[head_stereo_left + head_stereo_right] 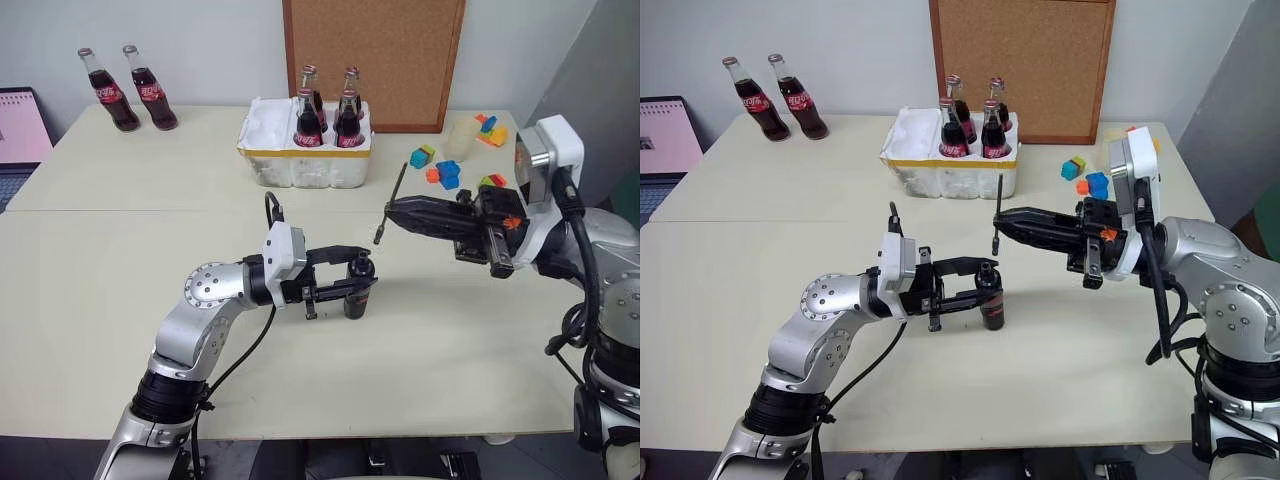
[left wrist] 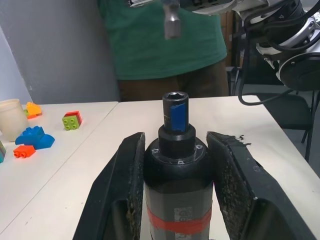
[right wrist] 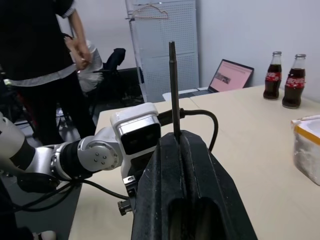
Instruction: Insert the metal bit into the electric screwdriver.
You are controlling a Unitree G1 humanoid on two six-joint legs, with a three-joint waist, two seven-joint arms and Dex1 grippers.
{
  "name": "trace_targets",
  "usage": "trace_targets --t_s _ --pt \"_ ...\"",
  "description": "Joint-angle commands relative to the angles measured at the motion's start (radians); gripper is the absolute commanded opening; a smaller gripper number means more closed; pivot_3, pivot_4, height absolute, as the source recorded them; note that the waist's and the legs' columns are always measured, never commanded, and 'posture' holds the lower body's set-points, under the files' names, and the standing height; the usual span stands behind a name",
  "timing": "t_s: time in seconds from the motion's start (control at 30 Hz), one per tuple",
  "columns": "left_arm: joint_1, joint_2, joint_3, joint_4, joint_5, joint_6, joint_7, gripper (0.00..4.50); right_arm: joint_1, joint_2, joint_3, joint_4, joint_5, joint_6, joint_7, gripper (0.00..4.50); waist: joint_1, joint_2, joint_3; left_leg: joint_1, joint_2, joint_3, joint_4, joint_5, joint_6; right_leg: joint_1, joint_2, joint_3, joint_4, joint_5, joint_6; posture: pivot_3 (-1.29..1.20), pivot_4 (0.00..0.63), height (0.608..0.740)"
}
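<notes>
- I have the left gripper (image 1: 352, 284) clamped on the electric screwdriver (image 1: 358, 285), one finger against each side of its black body, near the middle of the table (image 1: 120, 250).
- The tool stands upright with its socket end up. I judge that this presents the hexagonal opening for a bit coming down from above.
- I have the right gripper (image 1: 392, 212) pinched tight on the metal bit (image 1: 389, 205), which crosses the fingertips steeply and slightly tilted, lower end pointing at the table.
- The bit sits above and to the right of the socket, well apart from it. Tool and bit are separate; insertion is not yet done, in my judgement.
- Markings: a red band circles the screwdriver body and a blue patch sits on its socket collar. I read no lettering on either.
- The cola bottles (image 1: 128, 88) at far left carry red labels with white script too small to read.
</notes>
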Motion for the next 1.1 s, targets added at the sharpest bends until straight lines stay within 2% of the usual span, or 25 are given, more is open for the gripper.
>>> trace_targets --t_s 0.03,1.1 --pt "0.001 0.006 -0.014 0.005 0.009 -0.007 -0.007 1.58 -0.027 -0.021 0.002 -0.005 0.016 -0.031 0.033 0.00 0.000 0.000 0.000 0.000 0.000 0.000 0.000 0.000 0.000 0.000 0.000 0.000 0.000 0.000 0.000 0.00 0.150 0.740" --pt "0.009 0.010 -0.027 0.006 0.010 -0.019 -0.012 1.58 -0.013 -0.038 0.110 0.017 -0.089 -0.117 0.075 0.00 0.000 0.000 0.000 0.001 0.000 0.000 0.000 0.000 0.000 0.001 0.000 0.000 0.000 0.000 0.000 0.00 0.150 0.740"
